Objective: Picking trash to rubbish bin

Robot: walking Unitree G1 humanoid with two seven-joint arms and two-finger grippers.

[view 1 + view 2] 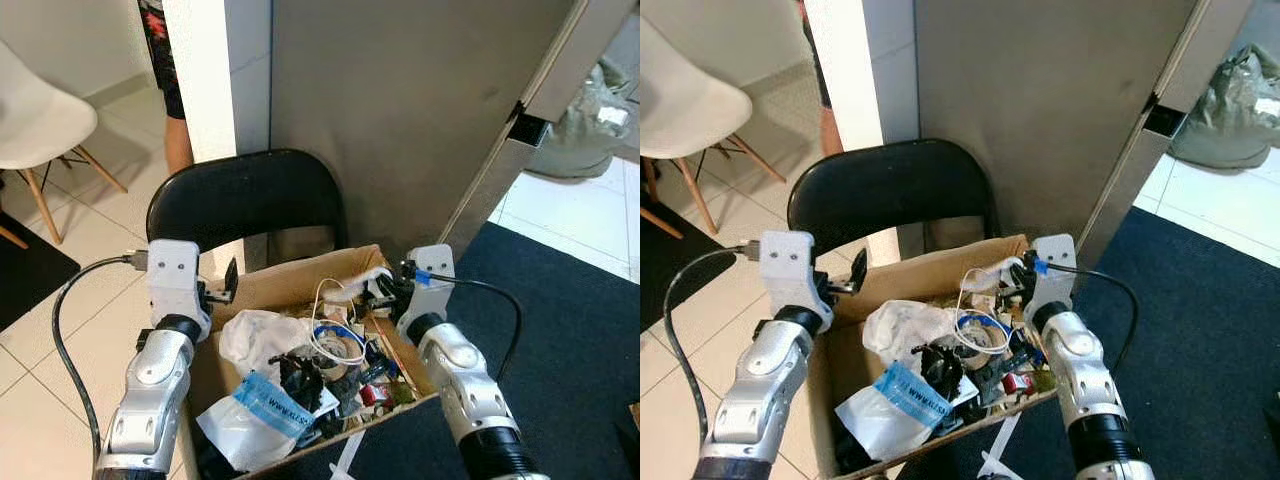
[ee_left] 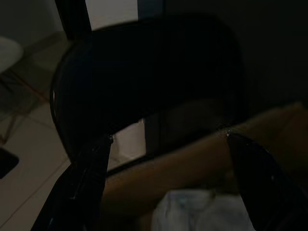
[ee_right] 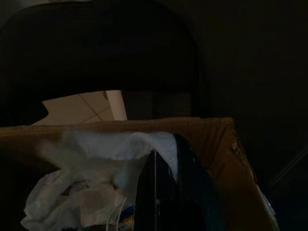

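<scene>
Grippers (image 1: pixel 228 283) (image 1: pixel 385 285) over trash-filled cardboard box (image 1: pixel 290 275)

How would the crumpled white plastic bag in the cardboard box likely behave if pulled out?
The white plastic bag looks thin and crumpled, so probably floppy and light. It lies among the tangled white cable and other trash, so it may snag or drag pieces along.

Head eyes downward; wrists close (sharing box (image 1: pixel 300 275)).
</scene>
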